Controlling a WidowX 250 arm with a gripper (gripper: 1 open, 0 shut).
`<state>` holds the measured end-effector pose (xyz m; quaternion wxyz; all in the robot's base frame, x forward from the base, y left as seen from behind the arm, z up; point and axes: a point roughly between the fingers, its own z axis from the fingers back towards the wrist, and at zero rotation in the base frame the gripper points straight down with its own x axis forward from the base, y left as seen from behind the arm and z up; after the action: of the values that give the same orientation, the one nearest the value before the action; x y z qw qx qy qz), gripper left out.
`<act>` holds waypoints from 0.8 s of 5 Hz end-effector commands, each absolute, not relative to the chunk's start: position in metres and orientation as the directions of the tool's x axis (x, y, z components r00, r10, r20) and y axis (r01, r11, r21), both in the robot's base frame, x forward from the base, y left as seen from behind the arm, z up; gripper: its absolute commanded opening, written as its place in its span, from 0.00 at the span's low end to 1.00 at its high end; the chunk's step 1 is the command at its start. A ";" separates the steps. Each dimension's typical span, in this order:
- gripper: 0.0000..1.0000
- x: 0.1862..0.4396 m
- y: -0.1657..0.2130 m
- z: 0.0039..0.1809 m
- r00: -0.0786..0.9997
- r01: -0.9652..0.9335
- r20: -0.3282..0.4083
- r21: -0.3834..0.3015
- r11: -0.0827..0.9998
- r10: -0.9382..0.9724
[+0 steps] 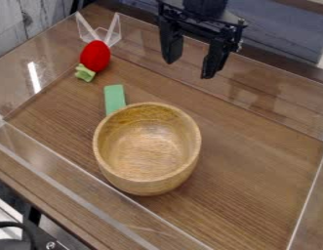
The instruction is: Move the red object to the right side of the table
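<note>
**Black cables in the near corner, red fruit yet to be carried across**

Black cables (18, 232) lie nearest the camera, at the lower left. At the far side, the pincer (190, 64) hangs over the table (262, 132), its fingers spread wide with nothing between them. It touches neither the fruit nor the bowl.

Outward from it, toward the left of the view, the red fruit (95, 55) rests near the far left corner, its green leafy end (84, 73) pointing toward the camera. A green strip (114, 99) lies between the fruit and the wooden bowl (148, 146), whose inside shows no contents.

If right is meant as the camera sees it, none of the transfer is accomplished: the fruit is on the opposite side, ungripped. The pincer would have to reach it, close on it, lift it, carry it across and release it. The bowl seems no part of the job, though a low path might clip its rim.

No brand, label or legible writing can be made out anywhere.
</note>
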<state>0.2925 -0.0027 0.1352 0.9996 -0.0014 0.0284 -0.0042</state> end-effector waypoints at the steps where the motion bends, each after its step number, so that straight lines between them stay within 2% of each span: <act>1: 1.00 0.290 -0.007 0.130 0.996 -0.025 -0.085 -0.006 1.000 0.025; 2: 1.00 0.294 0.021 0.135 0.995 -0.078 -0.067 -0.008 0.997 0.078; 4: 1.00 0.309 0.097 0.151 0.999 -0.041 -0.017 0.004 0.999 0.041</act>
<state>0.3036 0.0926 0.1352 0.9991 -0.0082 0.0351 0.0219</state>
